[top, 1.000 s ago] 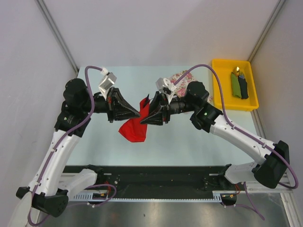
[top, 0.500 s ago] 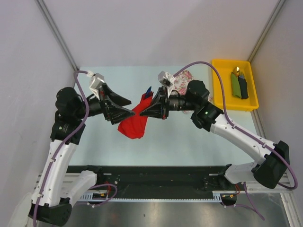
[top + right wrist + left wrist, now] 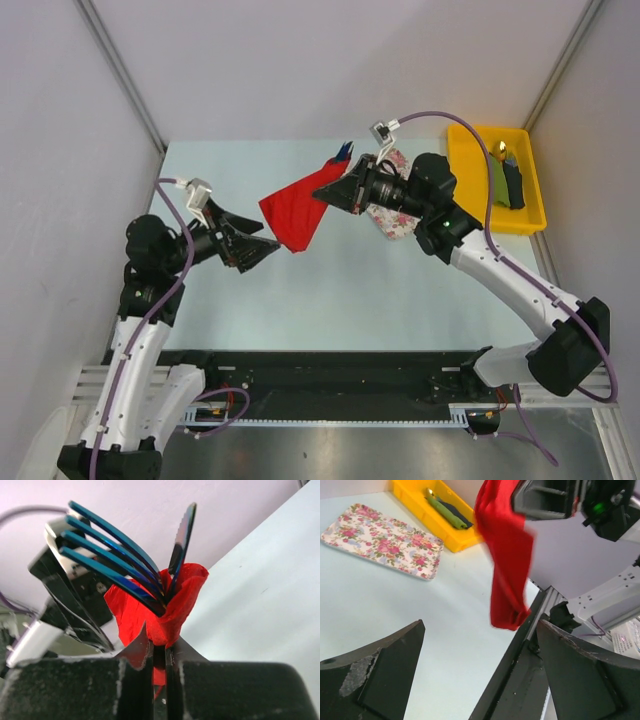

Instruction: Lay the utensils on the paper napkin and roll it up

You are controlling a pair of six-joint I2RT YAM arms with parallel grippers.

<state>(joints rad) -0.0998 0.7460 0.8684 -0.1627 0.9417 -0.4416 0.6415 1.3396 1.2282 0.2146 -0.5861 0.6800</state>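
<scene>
Top external: both arms are raised over the table (image 3: 330,300), with the grippers facing each other and well apart.
Right gripper (image 3: 327,192): clamped on the upper end of the paper napkin (image 3: 294,212), with the utensils (image 3: 343,152) caught inside the bundle.
Paper napkin: red, bunched around the cutlery and held up off the table. Its loose end trails down and left toward the left gripper (image 3: 268,242) without touching it.
Utensils: blue tips stick out of the red paper above the right gripper, pointing toward the back wall.
Right wrist: the fingers (image 3: 135,655) are pressed almost together, with a fold of red paper pinched in the narrow slit between them.
Fork (image 3: 110,545): four blue tines fan up and left out of the napkin.
Knife (image 3: 182,535): a dark blue blade with a serrated edge, standing just beside the tines in the same fold.
Left gripper: jaws spread wide with nothing between them, high above the table and just left of its middle.
Left wrist: the dark fingers (image 3: 385,670) frame the view on both sides. The napkin hangs ahead in a long drooping fold from the other arm, clear of both fingers.
Yellow bin (image 3: 460,190): at the far right edge of the table, holding a green roll (image 3: 497,175) and a dark roll (image 3: 514,185) side by side.
Floral cloth (image 3: 392,225): flat on the table next to the bin, partly hidden under the right arm.
</scene>
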